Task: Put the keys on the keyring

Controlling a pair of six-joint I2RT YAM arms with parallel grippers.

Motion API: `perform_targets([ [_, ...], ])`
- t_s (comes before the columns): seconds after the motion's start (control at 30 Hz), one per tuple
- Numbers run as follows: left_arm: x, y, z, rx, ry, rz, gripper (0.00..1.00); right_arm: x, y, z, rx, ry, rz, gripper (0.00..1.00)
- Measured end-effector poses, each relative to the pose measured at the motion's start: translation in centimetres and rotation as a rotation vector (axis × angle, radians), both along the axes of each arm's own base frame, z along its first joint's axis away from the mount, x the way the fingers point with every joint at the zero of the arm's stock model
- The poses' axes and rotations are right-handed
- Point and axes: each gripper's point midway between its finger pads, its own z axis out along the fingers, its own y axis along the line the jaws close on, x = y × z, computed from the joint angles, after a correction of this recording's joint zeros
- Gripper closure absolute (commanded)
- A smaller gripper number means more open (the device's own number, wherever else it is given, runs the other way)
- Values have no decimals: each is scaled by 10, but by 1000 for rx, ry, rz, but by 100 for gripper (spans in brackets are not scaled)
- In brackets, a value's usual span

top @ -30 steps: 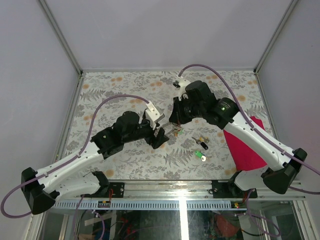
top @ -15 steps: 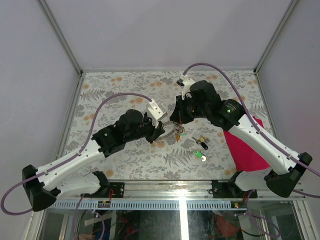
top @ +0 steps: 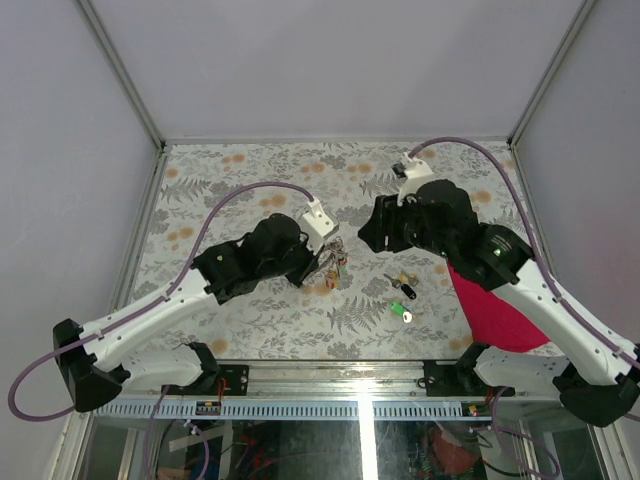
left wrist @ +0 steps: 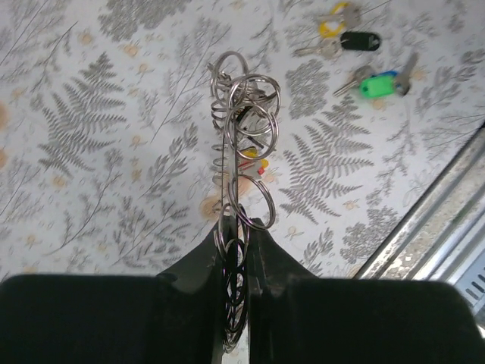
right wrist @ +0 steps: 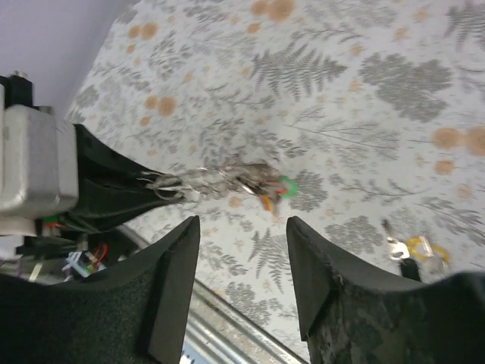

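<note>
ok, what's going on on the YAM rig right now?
The left gripper is clamped on the keyring, holding out its bundle of rings and chain. A few coloured key heads show among the rings. The right gripper is open and empty. A yellow key, a black key and a green key lie loose on the floral table, not yet threaded on.
</note>
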Motion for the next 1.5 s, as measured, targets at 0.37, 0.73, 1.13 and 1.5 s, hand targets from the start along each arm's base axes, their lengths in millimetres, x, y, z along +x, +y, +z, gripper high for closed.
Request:
perform_targets([
  [0.37, 56, -48, 25, 95, 72, 84, 100, -5, -67, -27, -105, -73, -212, 37],
  [0.73, 42, 5, -44, 271, 318, 175, 100, -16, -89, -60, -155, -68, -239, 33],
  [1.13, 2, -9, -20, 236, 328, 2, 100, -30, -45, -84, -49, -235, 86, 30],
  [1.5, -32, -14, 11, 147, 272, -174, 100, -47, -21, -51, 143, -611, 288, 33],
])
